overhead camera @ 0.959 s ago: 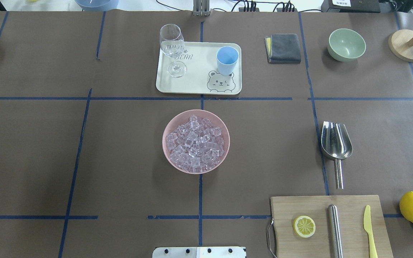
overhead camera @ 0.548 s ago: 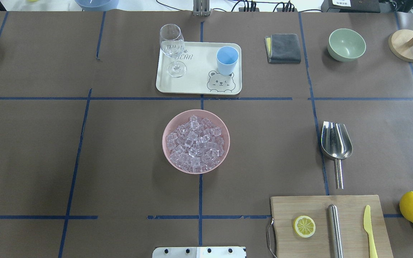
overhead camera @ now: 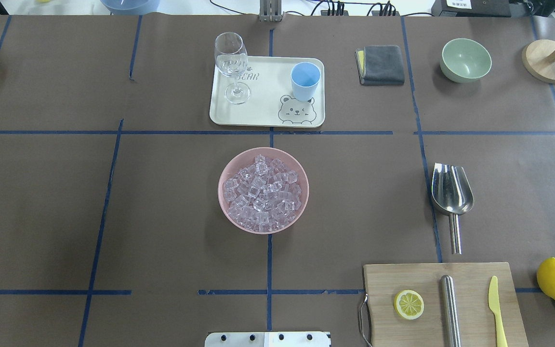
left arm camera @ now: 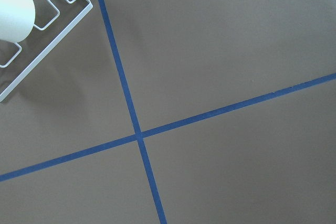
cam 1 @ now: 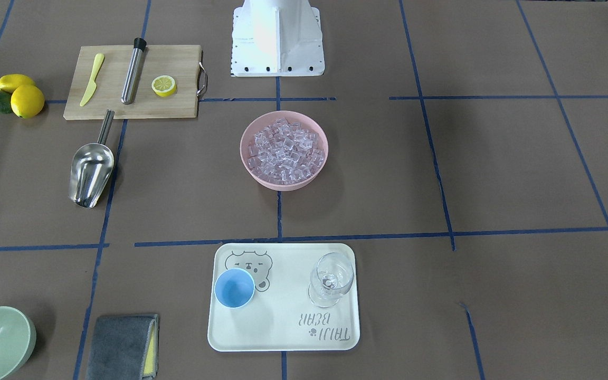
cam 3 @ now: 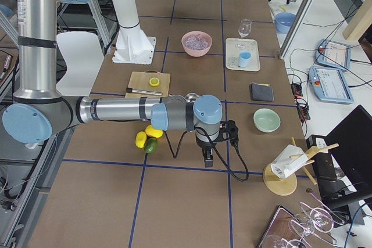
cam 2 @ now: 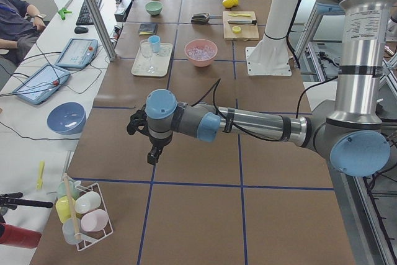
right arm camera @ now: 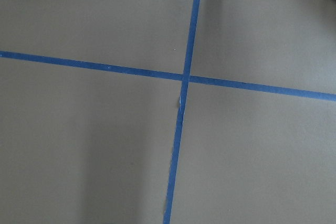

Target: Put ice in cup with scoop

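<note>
All three, scoop [overhead camera: 452, 190], ice [overhead camera: 263, 193] and cup [overhead camera: 305, 81], sit where they were.

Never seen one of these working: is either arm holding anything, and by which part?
Nothing is held. The scoop lies alone on the table; the left gripper and the right gripper hang far from it.

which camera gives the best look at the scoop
Overhead exterior: the scoop lies whole and unobstructed, trough up, handle pointing at the cutting board. Front-facing runs it close, also whole. Exterior left shows it tiny and far; exterior right mostly hides it behind the right arm. Wrist views miss it.
</note>
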Tool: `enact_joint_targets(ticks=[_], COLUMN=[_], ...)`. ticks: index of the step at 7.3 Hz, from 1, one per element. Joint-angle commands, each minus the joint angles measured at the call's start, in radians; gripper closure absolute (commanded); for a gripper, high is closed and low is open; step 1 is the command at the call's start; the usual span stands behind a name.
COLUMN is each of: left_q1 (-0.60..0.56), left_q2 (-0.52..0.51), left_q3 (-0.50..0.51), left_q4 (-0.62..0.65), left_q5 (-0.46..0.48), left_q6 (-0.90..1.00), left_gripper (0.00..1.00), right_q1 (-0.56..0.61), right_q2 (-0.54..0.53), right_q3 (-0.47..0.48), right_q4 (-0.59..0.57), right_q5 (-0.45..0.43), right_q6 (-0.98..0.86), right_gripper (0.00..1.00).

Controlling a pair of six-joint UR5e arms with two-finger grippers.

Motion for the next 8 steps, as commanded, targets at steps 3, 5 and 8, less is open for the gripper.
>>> enact_joint_targets(ticks=[3, 5, 8], left_q1=[0.003, 0.030, 0.143], left_q2=[0.011, 0.010, -0.024], left_q3=[-0.011, -0.011, -0.030], left_q4=[-0.207, -0.409, -0.482], left_q5=[-0.005, -0.007, -0.007], left_q6=[-0.004, -0.005, -0.010], left_gripper=[0.00, 0.00, 0.00], right_q1=[-0.008, -0.008, -0.008], right_q2=[0.008, 0.006, 0.006], right_q3=[0.001, 0.001, 0.001], right_q4=[0.000, 0.000, 0.000], right_q5=[0.000, 0.000, 0.000], right_q6=[0.002, 0.003, 0.004], right_gripper=[0.00, 0.00, 0.00])
